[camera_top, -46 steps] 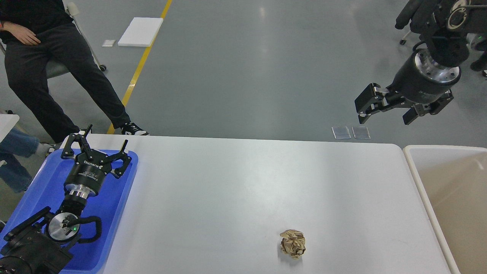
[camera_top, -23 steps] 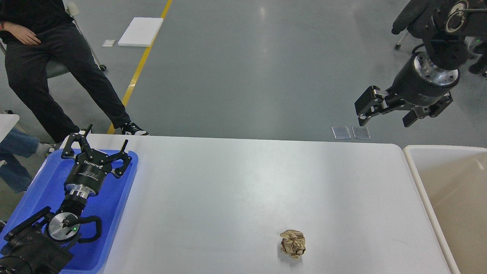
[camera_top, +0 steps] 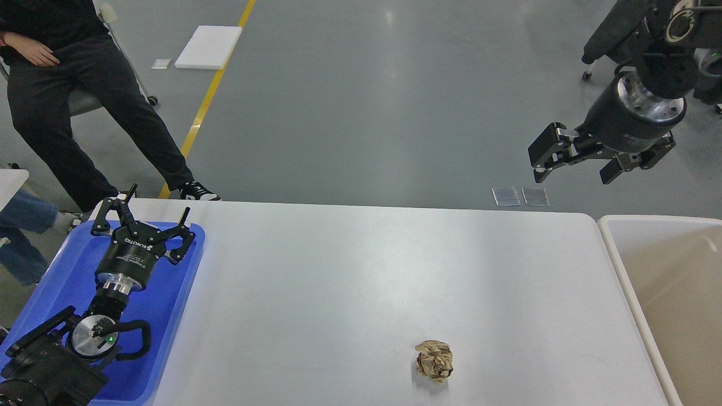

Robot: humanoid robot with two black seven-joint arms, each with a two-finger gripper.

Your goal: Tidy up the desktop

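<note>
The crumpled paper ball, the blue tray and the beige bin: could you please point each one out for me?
crumpled paper ball [camera_top: 434, 361], head view, middle of the wad.
blue tray [camera_top: 172, 316], head view, bare floor near its right wall.
beige bin [camera_top: 615, 248], head view, left rim.

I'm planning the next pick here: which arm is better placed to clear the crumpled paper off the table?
Probably the right. The crumpled paper ball lies on the desktop nearer the beige bin, and the right gripper hangs open above that side. The left gripper is over the blue tray, farther away.

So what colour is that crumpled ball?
Light brown, like kraft paper; the paper ball shows in the head view.
</note>
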